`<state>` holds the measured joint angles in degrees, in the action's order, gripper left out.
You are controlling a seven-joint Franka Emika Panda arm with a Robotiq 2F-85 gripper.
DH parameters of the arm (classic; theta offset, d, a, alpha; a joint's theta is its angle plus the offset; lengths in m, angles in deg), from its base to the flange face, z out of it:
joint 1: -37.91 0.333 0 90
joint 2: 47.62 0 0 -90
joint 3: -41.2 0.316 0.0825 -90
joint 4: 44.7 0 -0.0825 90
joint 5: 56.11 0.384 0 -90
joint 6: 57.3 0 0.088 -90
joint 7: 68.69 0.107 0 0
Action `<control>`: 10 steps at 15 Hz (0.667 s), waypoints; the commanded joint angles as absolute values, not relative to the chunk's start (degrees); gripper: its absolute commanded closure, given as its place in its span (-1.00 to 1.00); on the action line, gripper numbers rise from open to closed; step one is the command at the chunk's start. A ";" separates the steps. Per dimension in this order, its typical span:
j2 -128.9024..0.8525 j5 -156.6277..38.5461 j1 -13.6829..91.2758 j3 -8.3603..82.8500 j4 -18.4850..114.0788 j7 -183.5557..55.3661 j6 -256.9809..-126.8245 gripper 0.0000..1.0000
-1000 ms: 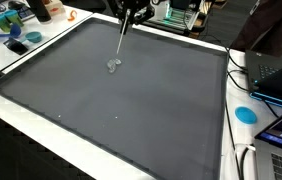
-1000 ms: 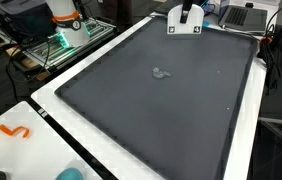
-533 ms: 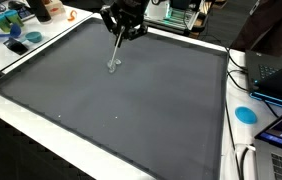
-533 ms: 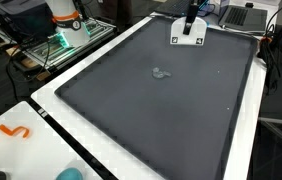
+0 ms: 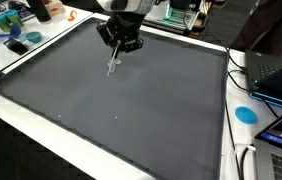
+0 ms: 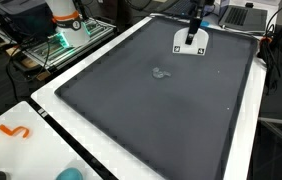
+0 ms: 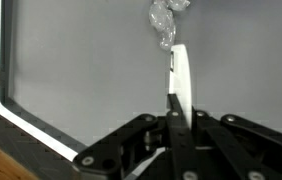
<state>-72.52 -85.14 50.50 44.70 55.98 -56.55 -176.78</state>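
Observation:
A small crumpled piece of clear plastic [image 5: 114,66] [image 6: 161,73] [image 7: 163,20] lies on the dark grey mat [image 5: 131,120] [image 6: 151,120]. My gripper [image 5: 119,46] [image 6: 190,44] [image 7: 171,112] hangs over the mat's far part, shut on a thin flat white plate [image 7: 181,75] [image 5: 114,60]. The plate points down at the plastic. In the wrist view its tip ends right at the plastic's edge. Whether they touch I cannot tell.
The mat covers most of a white table [image 5: 41,125] [image 6: 41,115]. A blue disc [image 5: 245,114] and laptops [image 5: 279,70] sit beside it. Small coloured items [image 5: 11,25] crowd one back corner. An orange squiggle [image 6: 16,131] lies on another white table.
The gripper has come down and out over the mat with the plate, bringing the plate's tip closer to the plastic. The plastic has not moved.

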 commanded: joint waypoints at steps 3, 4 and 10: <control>-76.35 -87.38 52.52 42.43 52.70 -54.15 -176.49 0.98; -76.87 -87.47 52.76 42.23 52.27 -53.93 -176.27 0.98; -78.42 -87.42 54.57 41.64 50.21 -53.25 -174.73 0.98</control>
